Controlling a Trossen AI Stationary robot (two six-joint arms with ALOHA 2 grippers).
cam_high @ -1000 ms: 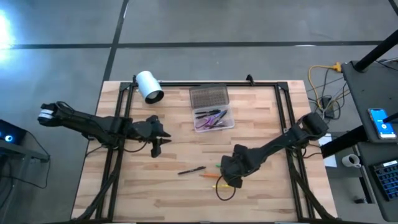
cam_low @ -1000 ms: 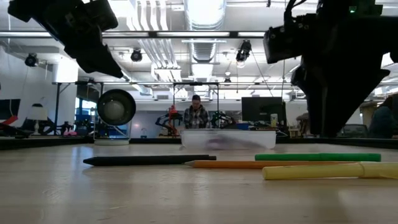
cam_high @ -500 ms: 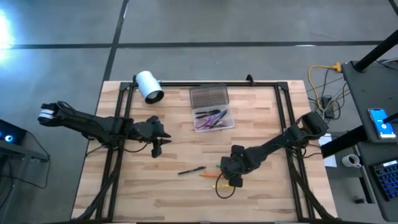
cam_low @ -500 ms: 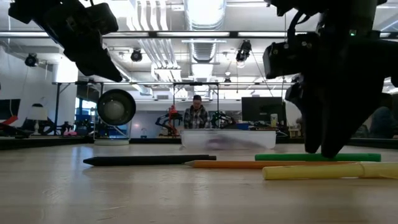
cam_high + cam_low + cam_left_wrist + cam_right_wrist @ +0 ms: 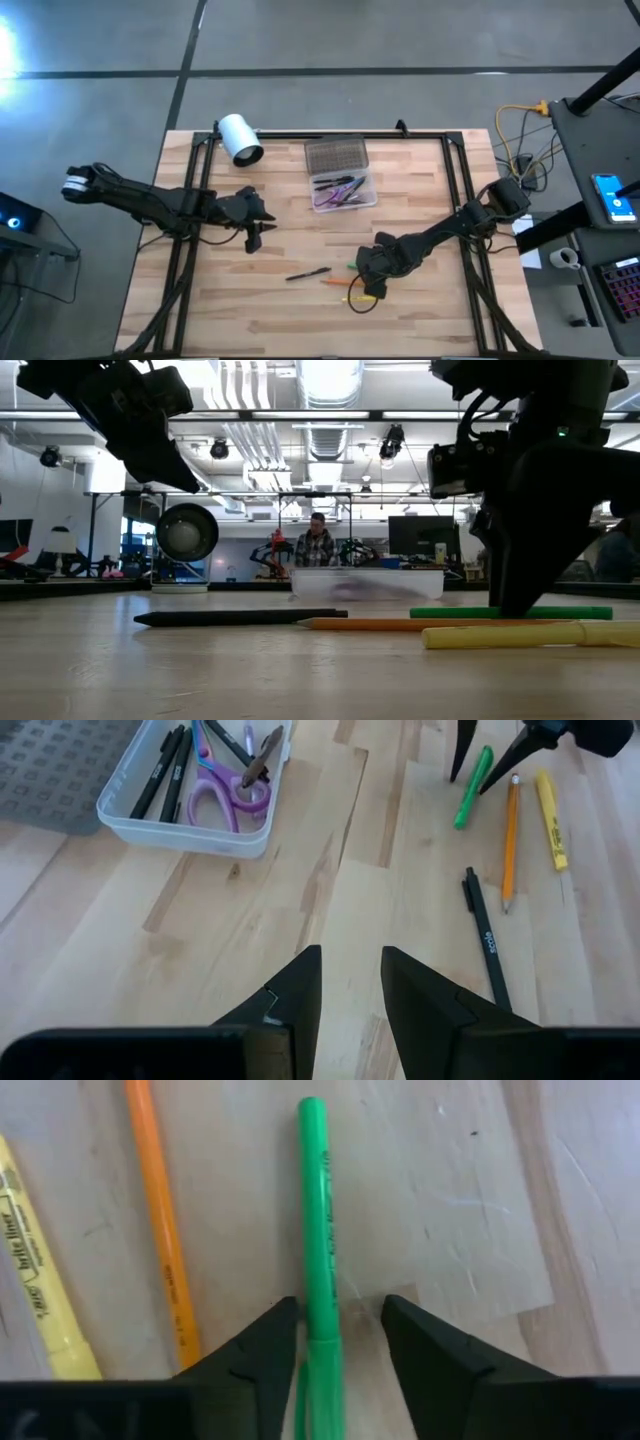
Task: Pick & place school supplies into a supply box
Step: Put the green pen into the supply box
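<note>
A green pen (image 5: 318, 1210) lies flat on the wooden table, with an orange pencil (image 5: 160, 1210) and a yellow highlighter (image 5: 30, 1280) beside it and a black pen (image 5: 307, 273) farther left. My right gripper (image 5: 340, 1315) points down over the green pen, open, one finger on either side of it and its tips low at the table (image 5: 510, 605). The supply box (image 5: 343, 190) stands open at the far middle, with purple scissors (image 5: 220, 795) and pens inside. My left gripper (image 5: 350, 970) waits open and raised at the left (image 5: 252, 240).
A white lamp (image 5: 240, 138) lies at the far left. The box's grey lid (image 5: 336, 156) lies open on its far side. A black cable loop (image 5: 362, 303) hangs from my right gripper. A person stands in the room beyond (image 5: 316, 545).
My right gripper has come down toward the green pen, until its fingers stand astride it close to the table. The pens and the box have not moved.
</note>
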